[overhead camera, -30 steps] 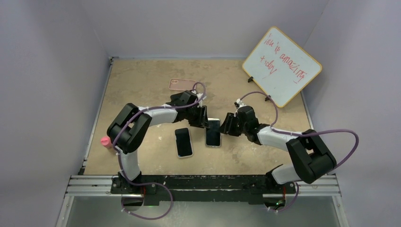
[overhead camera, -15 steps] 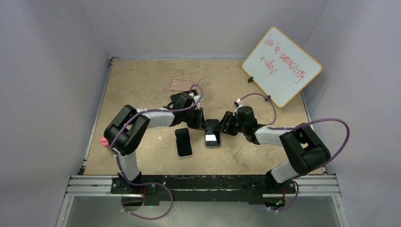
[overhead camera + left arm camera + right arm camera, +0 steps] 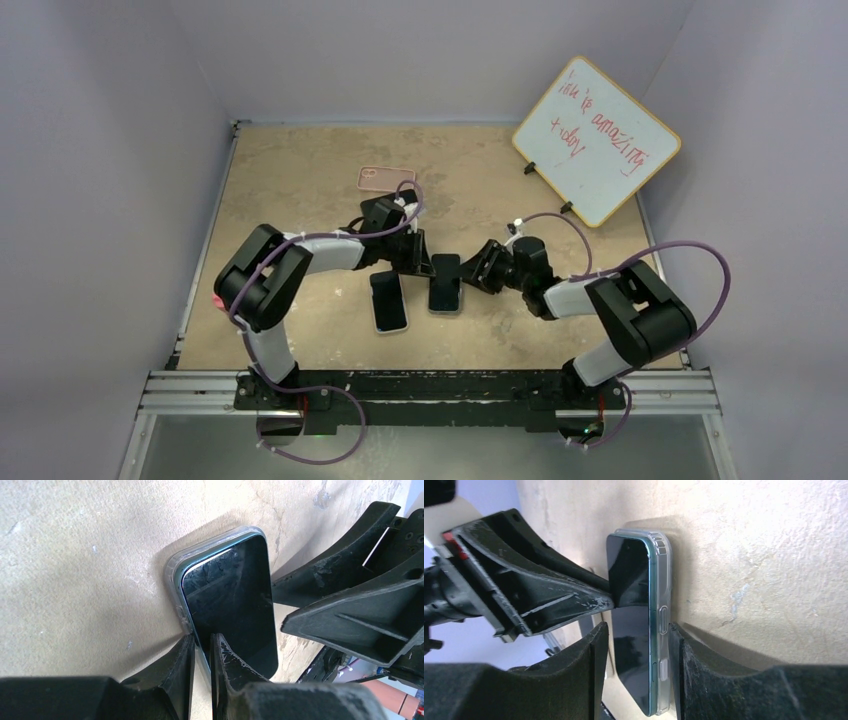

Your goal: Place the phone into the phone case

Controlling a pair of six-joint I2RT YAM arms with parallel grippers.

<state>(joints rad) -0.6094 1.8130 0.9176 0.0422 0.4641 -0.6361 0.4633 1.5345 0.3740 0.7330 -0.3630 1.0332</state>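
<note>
A dark-screened phone (image 3: 445,285) lies in a clear phone case (image 3: 172,570) at the middle of the table, between both grippers. In the left wrist view the case's rim shows around the phone (image 3: 230,605) at its far corner. My left gripper (image 3: 202,636) (image 3: 425,268) is pinched shut on the case's thin left edge. My right gripper (image 3: 639,625) (image 3: 470,272) is part open across the right edge, one finger on the screen and the other on the case's back. There the phone's teal side (image 3: 651,580) stands beside the clear case wall (image 3: 663,580).
A second dark phone (image 3: 388,301) with a pale rim lies just left of the held one. Farther back lies a pink case (image 3: 385,179). A whiteboard (image 3: 597,140) leans at the back right. A small pink object (image 3: 220,299) sits at the table's left edge.
The left gripper's fingers have closed onto the case's edge. Both grippers and the phone have shifted slightly left. The right arm has folded in closer to the phone.
</note>
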